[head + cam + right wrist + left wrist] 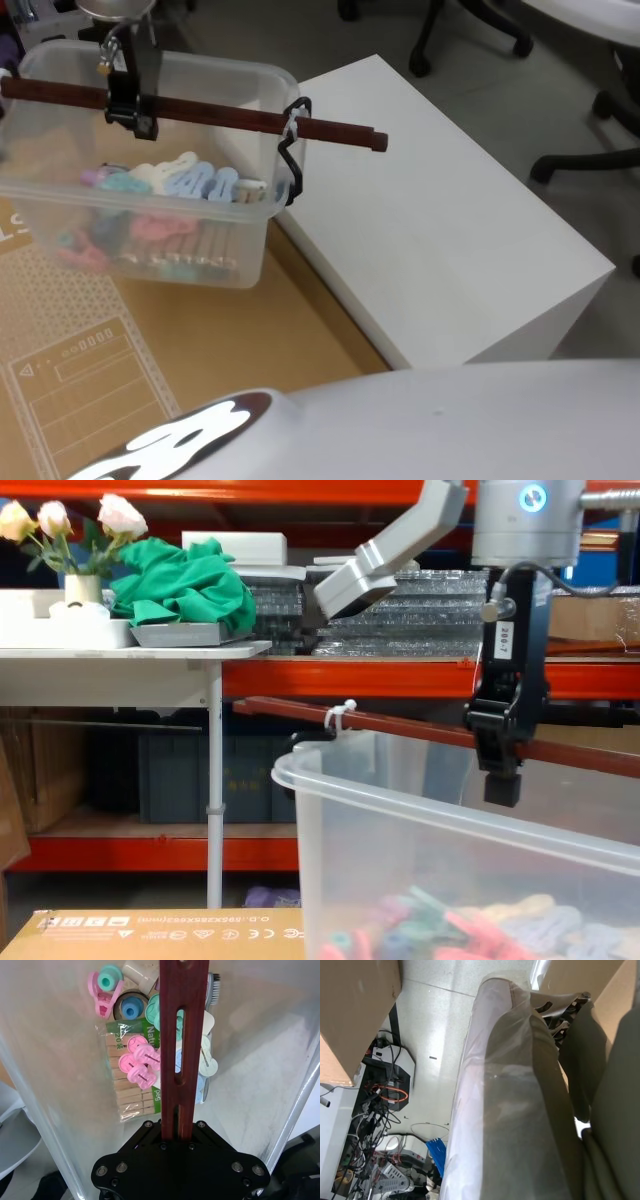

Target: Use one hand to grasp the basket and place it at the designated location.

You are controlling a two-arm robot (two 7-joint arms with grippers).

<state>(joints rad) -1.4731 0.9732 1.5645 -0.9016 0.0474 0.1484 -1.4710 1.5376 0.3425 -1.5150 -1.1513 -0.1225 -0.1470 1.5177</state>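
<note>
Right gripper (pixel 500 770), fingers clamped on the handle bar (pixel 330 130), holds the basket (pixel 230 68) seemingly clear of the cardboard (pixel 80 350); a level carry and set-down remain.

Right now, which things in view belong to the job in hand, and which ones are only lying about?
Job: basket, its handle bar, right gripper clamped on that bar.
Lying about: green cloth, flowers, grey-blue crates.

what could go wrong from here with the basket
1. The right gripper clamps only the thin handle bar, seemingly near its middle, so the basket may tilt or swing.
2. The basket hangs from the bar by a black clip and white zip tie; either might slip.
3. The loose pegs could shift the load.
</note>
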